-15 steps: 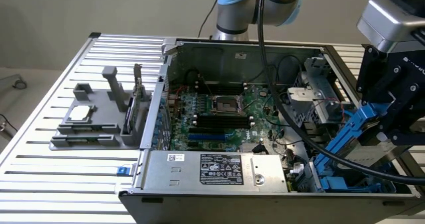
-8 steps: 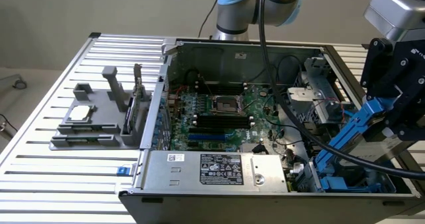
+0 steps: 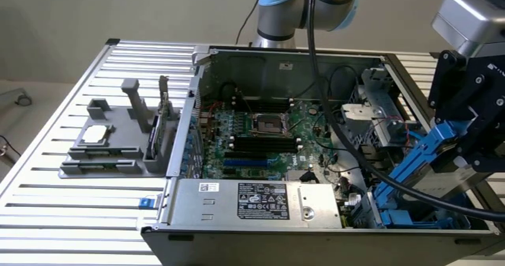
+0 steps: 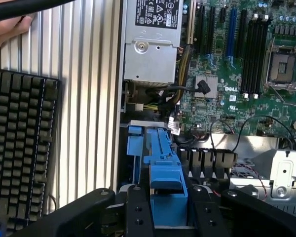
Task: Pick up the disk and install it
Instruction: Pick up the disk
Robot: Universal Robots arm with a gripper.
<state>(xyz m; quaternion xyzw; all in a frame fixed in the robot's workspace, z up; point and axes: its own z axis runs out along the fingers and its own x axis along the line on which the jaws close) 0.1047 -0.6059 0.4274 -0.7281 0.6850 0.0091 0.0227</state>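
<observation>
The disk point(image 3: 436, 182) is a silver-grey drive in a bright blue carrier point(image 3: 412, 159). It hangs tilted over the open computer case's point(image 3: 284, 56) corner at the exterior view's lower right. My gripper point(image 3: 464, 137) is shut on it from above. In the wrist view the blue carrier point(image 4: 166, 170) sticks out between my two black fingers point(image 4: 138, 210), with the gripper point(image 4: 170, 210) closed around it. Just beyond the carrier's tip lies a blue drive bay point(image 4: 136, 145) inside the case, which also appears as the blue bay point(image 3: 414, 223) under the disk.
The motherboard point(image 3: 264, 133) and silver power supply point(image 3: 252, 202) lie in the case. A grey fixture point(image 3: 110, 145) holding a small silver chip point(image 3: 96, 134) stands on the slatted table point(image 3: 71, 207). A black keyboard point(image 4: 19, 148) and a person's hand point(image 4: 7, 29) are beside the case. A thick black cable point(image 3: 332, 100) crosses the case.
</observation>
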